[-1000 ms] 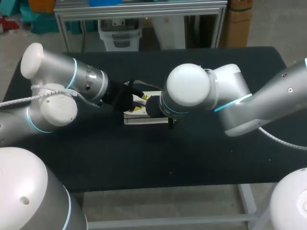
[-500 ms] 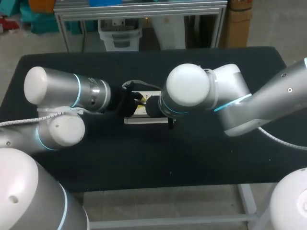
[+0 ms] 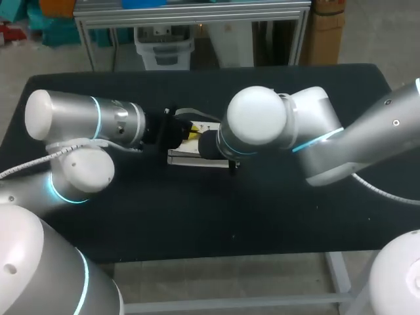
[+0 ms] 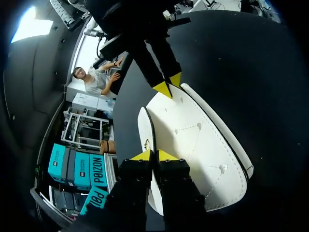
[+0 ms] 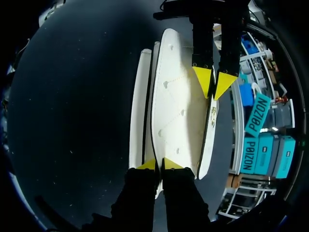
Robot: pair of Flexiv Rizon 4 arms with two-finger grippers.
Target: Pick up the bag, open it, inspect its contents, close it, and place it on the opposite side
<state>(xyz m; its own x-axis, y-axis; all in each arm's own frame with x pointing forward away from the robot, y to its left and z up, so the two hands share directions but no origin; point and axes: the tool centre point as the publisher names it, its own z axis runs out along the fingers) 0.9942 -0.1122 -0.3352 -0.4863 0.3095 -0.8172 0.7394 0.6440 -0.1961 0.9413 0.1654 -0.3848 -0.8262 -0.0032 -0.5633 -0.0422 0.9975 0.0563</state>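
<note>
While between left gripper (image 4: 154, 155) and right gripper (image 5: 158, 164), bag (image 4: 193, 145) lengthwise across table (image 3: 295, 216).

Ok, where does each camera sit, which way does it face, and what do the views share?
Head view: fixed above and behind, looking down on the table; left arm and right arm meet over the bag.
Left wrist view: on the left wrist, looking out past the left gripper, holding one bag edge.
Right wrist view: on the right wrist, facing back; right gripper holds the opposite edge.
Shared: both wrist views show the bag and each other's gripper.
</note>
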